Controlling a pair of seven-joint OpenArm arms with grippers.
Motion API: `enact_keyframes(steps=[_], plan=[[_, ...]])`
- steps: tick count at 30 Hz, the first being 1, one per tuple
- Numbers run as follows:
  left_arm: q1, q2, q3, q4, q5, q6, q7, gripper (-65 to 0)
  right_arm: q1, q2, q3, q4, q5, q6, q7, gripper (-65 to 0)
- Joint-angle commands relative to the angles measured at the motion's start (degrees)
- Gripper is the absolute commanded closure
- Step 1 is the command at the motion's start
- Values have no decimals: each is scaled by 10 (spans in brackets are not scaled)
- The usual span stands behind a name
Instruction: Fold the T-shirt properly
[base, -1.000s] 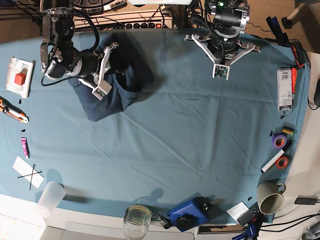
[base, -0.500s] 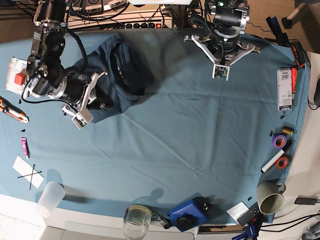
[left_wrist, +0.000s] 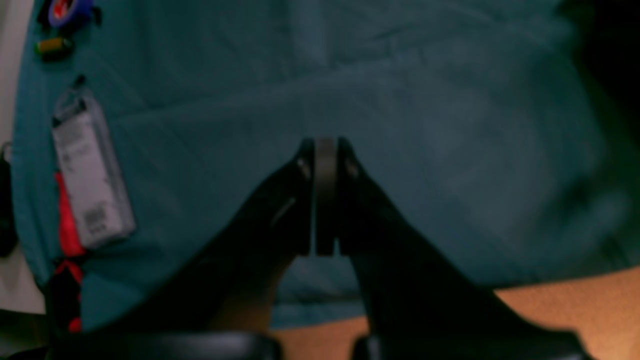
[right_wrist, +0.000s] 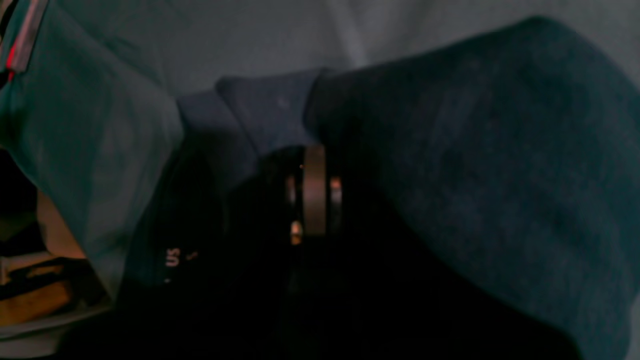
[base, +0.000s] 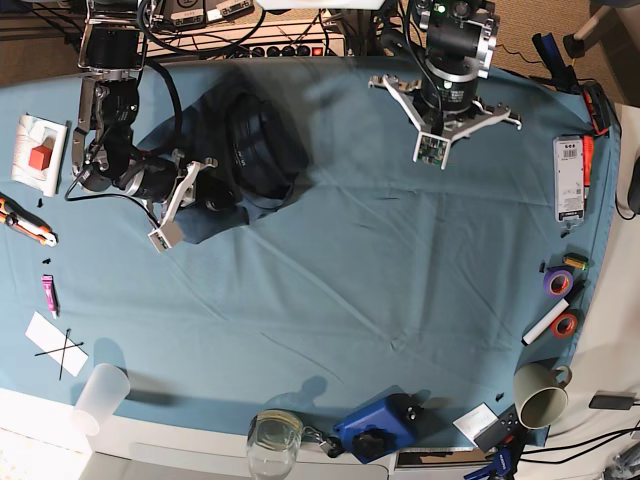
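Observation:
The dark navy T-shirt (base: 250, 140) lies bunched at the back left of the teal tablecloth (base: 400, 260), its round collar facing up. My right gripper (base: 212, 195) reaches into the shirt's lower left part. In the right wrist view the right gripper (right_wrist: 315, 150) is shut, with T-shirt (right_wrist: 475, 150) fabric folded over and around its tips. My left arm (base: 447, 80) hangs at the back, right of centre and apart from the shirt. The left gripper (left_wrist: 325, 145) is shut over bare tablecloth (left_wrist: 450, 100) with nothing in it.
A grey boxed device (base: 568, 178) lies near the right edge, with tape rolls (base: 558, 282) below it. A mug (base: 540, 395), a blue device (base: 378, 425), a glass (base: 273, 440) and a plastic cup (base: 100, 398) line the front edge. A white box (base: 40, 152) and pliers (base: 25, 222) sit far left.
My right arm swung out to the front left and then partly back, dragging the shirt. The bunch opened out and the collar now shows. The left wrist turned slightly.

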Motion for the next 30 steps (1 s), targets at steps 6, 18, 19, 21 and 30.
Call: enact_keyframes(steps=[6,18,19,21,30], plan=[[-11,1,-81,10,-18,0,-12,0,6,10,60,88,-7,-12,-48,0],[22,2,-314,10,-166,-78,19,0,-115,12,139,295,-24,-23,-66,0],[28,2,-325,10,-167,-80,28,0,-135,12,139,315,-27,-23,-66,0],[41,2,-343,10,-184,-80,37,0,-174,11,140,354,-39,-25,-66,0],[116,2,-358,10,-245,-80,74,0,-330,-10,140,429,-64,-47,-69,0]])
